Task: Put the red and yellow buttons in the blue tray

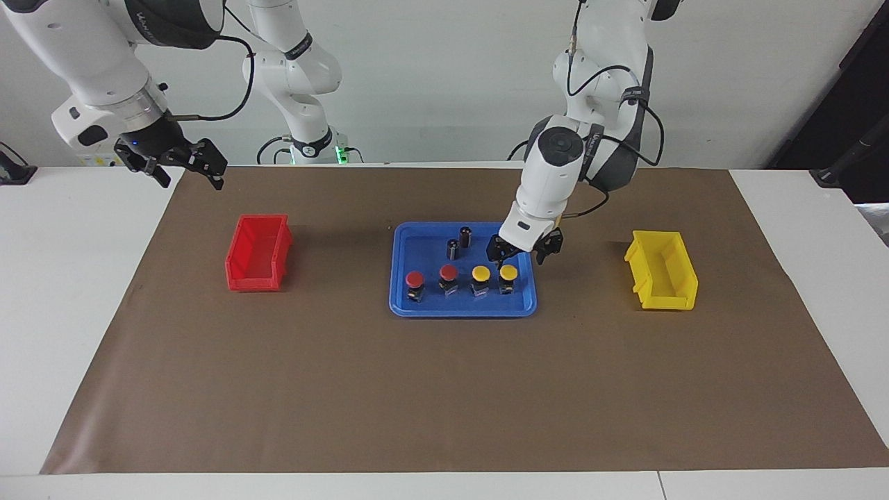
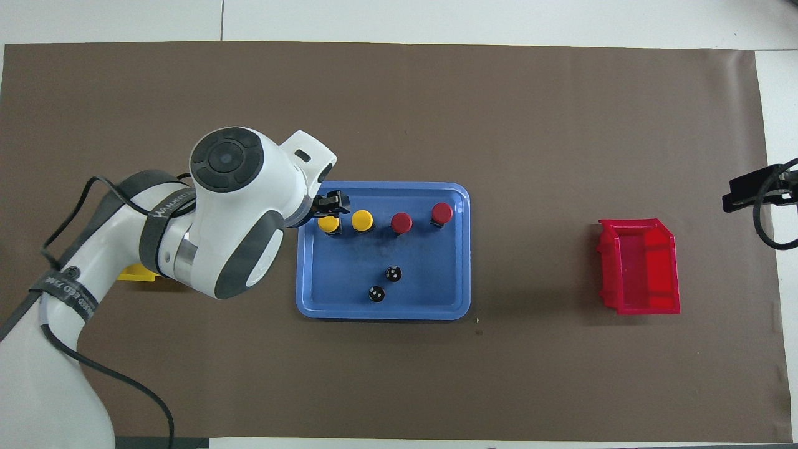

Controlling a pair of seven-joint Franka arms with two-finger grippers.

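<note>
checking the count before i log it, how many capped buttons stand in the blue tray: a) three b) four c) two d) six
b: two red buttons and two yellow buttons stand in a row in the blue tray, on its side farther from the robots; the other two things in it are dark capless cylinders.

Two red buttons and two yellow buttons stand upright in a row in the blue tray, along its edge farthest from the robots.
</note>
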